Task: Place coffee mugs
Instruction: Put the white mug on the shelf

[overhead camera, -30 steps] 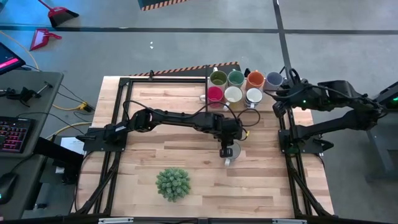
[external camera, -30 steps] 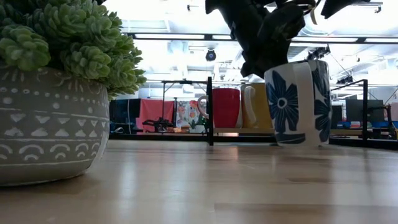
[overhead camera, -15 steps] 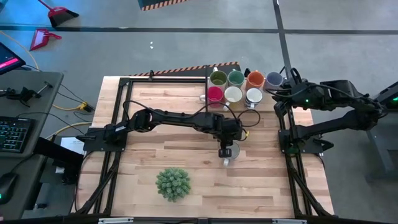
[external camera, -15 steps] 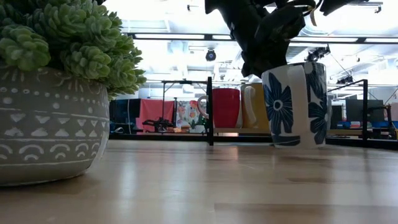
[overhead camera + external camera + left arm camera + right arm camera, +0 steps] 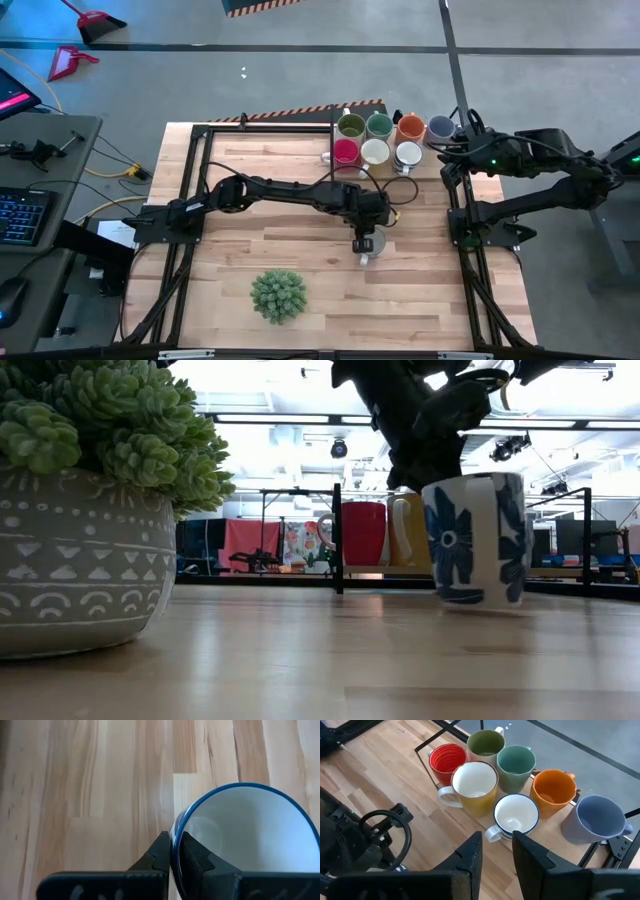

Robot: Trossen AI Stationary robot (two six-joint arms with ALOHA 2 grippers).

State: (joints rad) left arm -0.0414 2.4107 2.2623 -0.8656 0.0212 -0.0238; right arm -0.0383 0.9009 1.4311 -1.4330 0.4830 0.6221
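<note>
Left tool (image 5: 171, 851) is pinched on the rim of a white, blue-flowered mug (image 5: 474, 538), lower centre of the high view, hanging just off the surface (image 5: 300, 225). Right tool (image 5: 493, 854) hovers part-open and holds nothing, above the seven grouped mugs (image 5: 385, 140) at upper centre-right. Risk: a thin rim pinch could let the mug swing or slip, or strike its neighbours on arrival. Every mug interior that can be seen is empty; the patterned pot (image 5: 70, 555) at the low view's left holds a spiky plant (image 5: 277, 295).
</note>
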